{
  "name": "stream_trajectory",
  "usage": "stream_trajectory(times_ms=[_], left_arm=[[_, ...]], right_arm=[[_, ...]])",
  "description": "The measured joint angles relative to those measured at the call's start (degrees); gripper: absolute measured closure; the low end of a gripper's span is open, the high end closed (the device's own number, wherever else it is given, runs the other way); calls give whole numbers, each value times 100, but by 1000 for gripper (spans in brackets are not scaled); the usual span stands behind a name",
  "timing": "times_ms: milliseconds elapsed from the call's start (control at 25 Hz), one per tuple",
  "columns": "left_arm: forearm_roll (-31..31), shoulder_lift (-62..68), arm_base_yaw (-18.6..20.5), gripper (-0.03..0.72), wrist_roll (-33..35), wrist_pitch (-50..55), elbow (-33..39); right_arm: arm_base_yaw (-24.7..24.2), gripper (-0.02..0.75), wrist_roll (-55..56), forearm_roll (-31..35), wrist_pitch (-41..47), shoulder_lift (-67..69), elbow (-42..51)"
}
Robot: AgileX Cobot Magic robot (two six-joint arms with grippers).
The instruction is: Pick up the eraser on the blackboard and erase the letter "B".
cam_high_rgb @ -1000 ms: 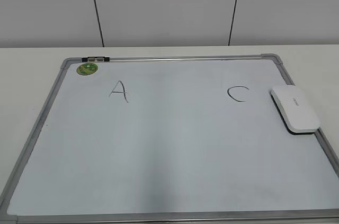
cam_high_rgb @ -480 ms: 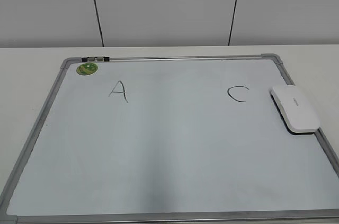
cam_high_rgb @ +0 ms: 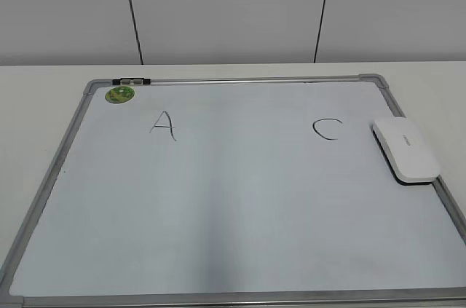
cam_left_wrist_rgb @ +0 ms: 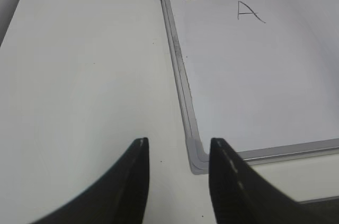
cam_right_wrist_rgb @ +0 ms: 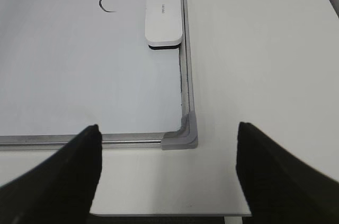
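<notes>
along the blackboard's (cam_high_rgb: 58, 170) right frame, eraser (cam_high_rgb: 405, 149) lies lengthwise.

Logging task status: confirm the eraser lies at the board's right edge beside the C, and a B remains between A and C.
One error: no B remains. The exterior view shows bare blackboard between the A and C. The eraser does lie at the right edge beside the C.

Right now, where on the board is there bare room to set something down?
Free: the stretch of the blackboard between the A and the C, and all below them. Crowded: the right edge, where the eraser lies, and the green sticker corner.
</notes>
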Motion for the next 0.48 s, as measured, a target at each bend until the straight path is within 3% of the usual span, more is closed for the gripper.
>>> stream_trajectory(times_ms=[480], left_arm=[[0,0,0,414,0,0,0]], right_arm=[[0,150,0,0,0,0,0]])
